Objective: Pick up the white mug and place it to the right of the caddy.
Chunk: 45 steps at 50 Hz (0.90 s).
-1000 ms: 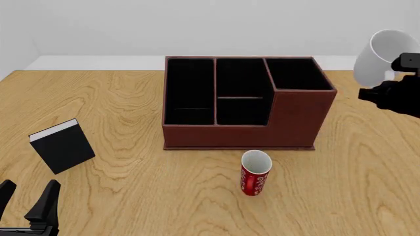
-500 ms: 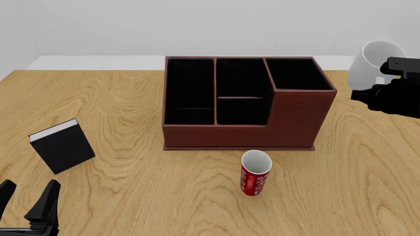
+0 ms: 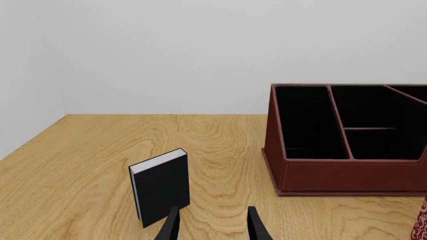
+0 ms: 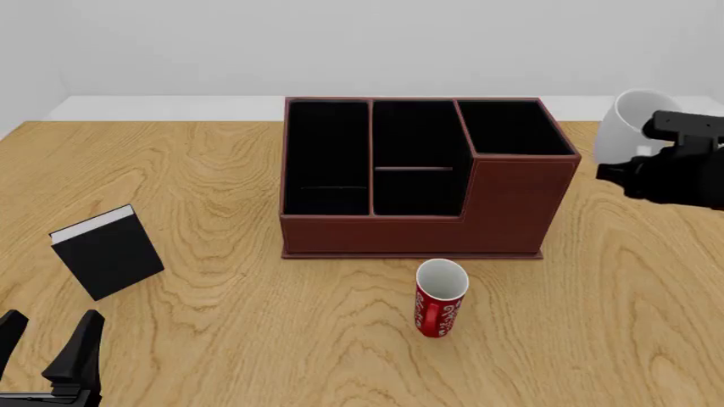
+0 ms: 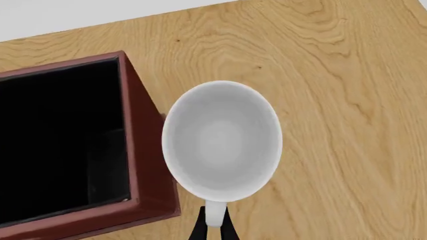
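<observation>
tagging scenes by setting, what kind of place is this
Likely a simulated tabletop test scene, not a real room: a bare wood-grain table against blank pale walls, holding a dark reddish-brown compartmented caddy, a small black book and a narrow red lettered mug.

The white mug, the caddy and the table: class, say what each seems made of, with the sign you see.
White mug: likely glazed ceramic, smooth with a soft sheen inside.
Caddy: possibly leather or leatherette, matte reddish-brown walls with a raised base rim and black lining; cannot be sure.
Table: wood or wood veneer, pale with swirling grain.
</observation>
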Motion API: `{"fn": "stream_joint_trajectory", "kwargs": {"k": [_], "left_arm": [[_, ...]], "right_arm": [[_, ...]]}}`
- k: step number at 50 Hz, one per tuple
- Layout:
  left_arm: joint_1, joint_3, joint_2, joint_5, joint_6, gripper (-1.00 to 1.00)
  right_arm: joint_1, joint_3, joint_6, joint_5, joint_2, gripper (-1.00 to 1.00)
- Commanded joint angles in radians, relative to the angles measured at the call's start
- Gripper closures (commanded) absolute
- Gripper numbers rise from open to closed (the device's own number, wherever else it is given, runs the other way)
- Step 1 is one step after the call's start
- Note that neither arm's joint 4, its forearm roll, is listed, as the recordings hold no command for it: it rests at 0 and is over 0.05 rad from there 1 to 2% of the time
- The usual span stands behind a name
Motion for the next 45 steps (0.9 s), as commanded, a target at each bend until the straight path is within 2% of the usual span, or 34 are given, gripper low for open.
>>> {"fn": "stream_joint_trajectory", "kwargs": {"k": [1, 45], "left_arm": [[0.000, 0.000, 0.000, 0.000, 0.000, -1.00], [0.000, 0.000, 0.000, 0.000, 0.000, -1.00]], "right_arm": [[-0.004, -0.018, 0.014, 0.001, 0.050, 1.00], [0.012, -0.011, 0.068, -0.043, 0.156, 1.00]]}}
